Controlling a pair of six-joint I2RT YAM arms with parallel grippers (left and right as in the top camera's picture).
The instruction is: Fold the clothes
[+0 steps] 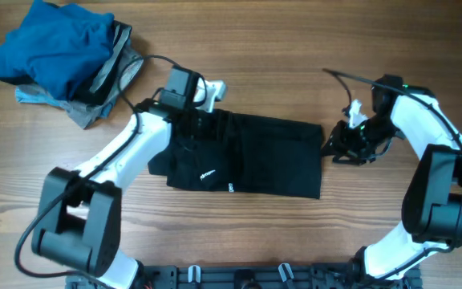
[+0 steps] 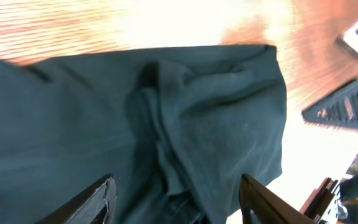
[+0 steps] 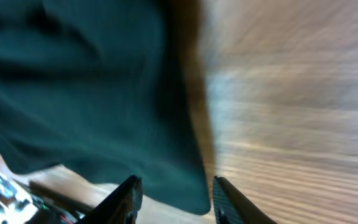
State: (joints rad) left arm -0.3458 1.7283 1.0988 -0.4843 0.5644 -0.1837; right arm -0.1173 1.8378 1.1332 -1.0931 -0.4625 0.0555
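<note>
Counter (image 1: 295, 241): wood, black T-shirt (image 1: 255, 156) lies in middle of overhead view.
Shirt: already folded into long flat block, left end bunched and lumpy.
Left to do, my guess: smooth lump, fold once more into smaller square.
Pile of blue and grey clothes (image 1: 58, 60): upper left, well apart, not touched.
Left hand (image 2: 176, 202): fingers apart over shirt, gripping nothing.
Right hand (image 3: 174, 199): fingers apart at shirt's right edge, gripping nothing.
</note>
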